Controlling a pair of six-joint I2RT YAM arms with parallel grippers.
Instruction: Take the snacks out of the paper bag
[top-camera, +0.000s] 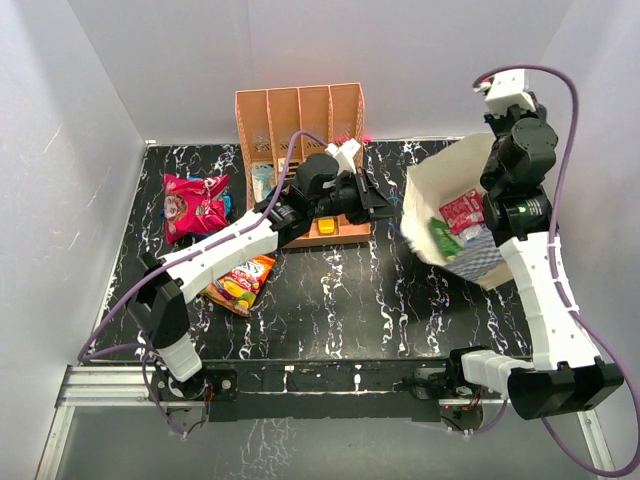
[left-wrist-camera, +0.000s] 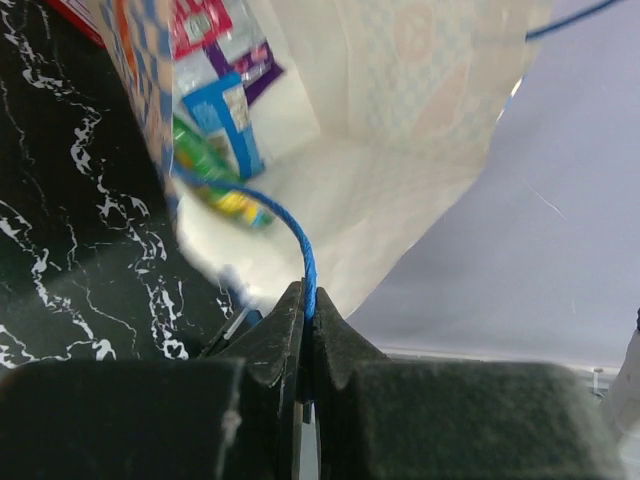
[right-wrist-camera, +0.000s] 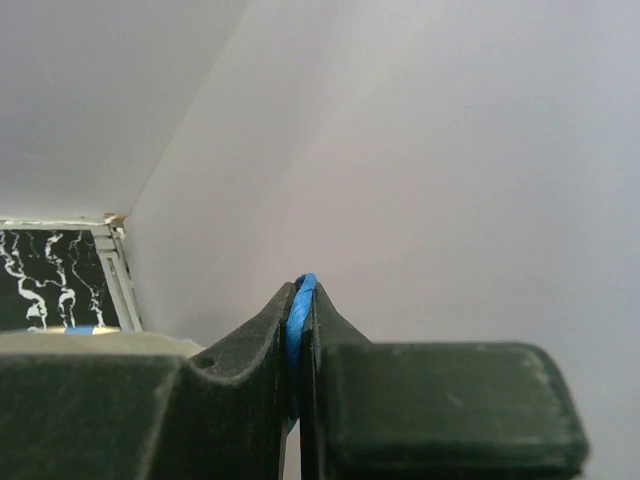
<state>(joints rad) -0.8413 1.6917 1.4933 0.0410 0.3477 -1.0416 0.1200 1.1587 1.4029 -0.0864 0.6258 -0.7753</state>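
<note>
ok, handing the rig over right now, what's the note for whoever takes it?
Left gripper: shut on blue cord handle of the paper bag.
Right gripper: shut on other cord handle.
Out on the table: pink packet, orange packet.
In the bag: red packet, green packet, blue packet, purple packet visible.
Left: empty the bag.

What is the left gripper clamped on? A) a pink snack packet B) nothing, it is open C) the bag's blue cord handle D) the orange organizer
C: the left wrist view shows the left gripper shut on the blue cord handle of the paper bag.
</note>
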